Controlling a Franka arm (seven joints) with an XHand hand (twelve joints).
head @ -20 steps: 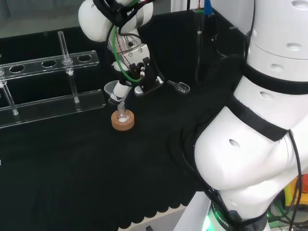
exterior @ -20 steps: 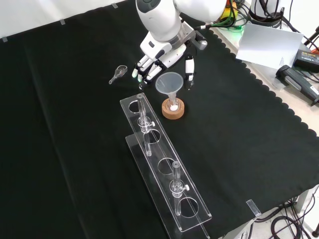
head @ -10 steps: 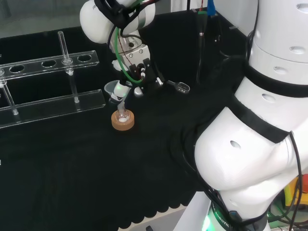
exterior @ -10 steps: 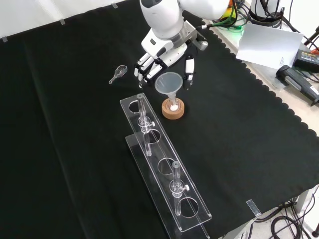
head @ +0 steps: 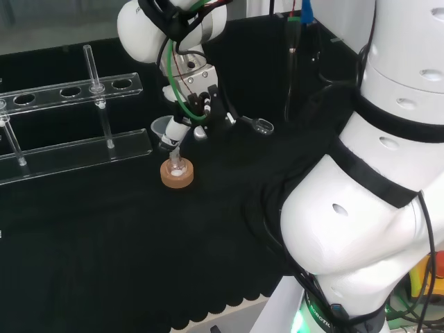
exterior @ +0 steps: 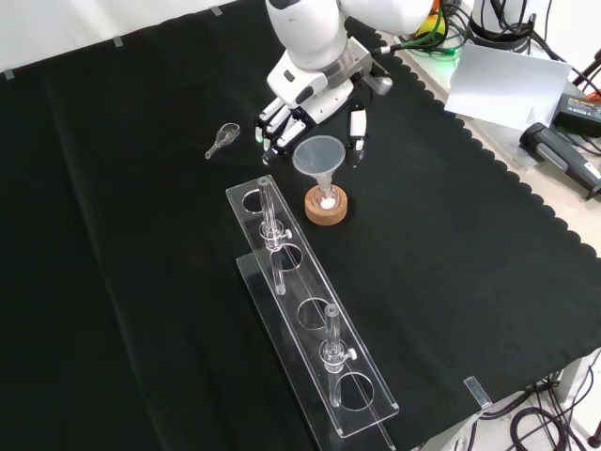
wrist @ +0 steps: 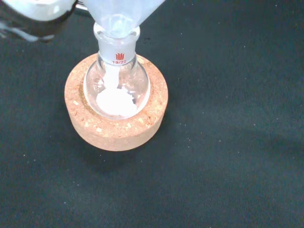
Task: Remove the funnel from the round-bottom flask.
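Note:
A clear funnel sits with its stem in the neck of a small round-bottom flask that rests on a cork ring. The wrist view shows the funnel in the flask, white powder at the flask's bottom, and the cork ring around it. The hand hangs just behind the funnel, open. Its fingers point down on one side of the funnel's rim and the thumb on the other. In the head view the hand stands over the funnel and flask.
A long clear test-tube rack with upright tubes runs from the cork ring toward the front view's bottom; in the head view the rack lies at the left. A small clear glass piece lies on the cloth left of the hand.
The hand and wrist have stayed almost in place. The funnel stays seated in the flask.

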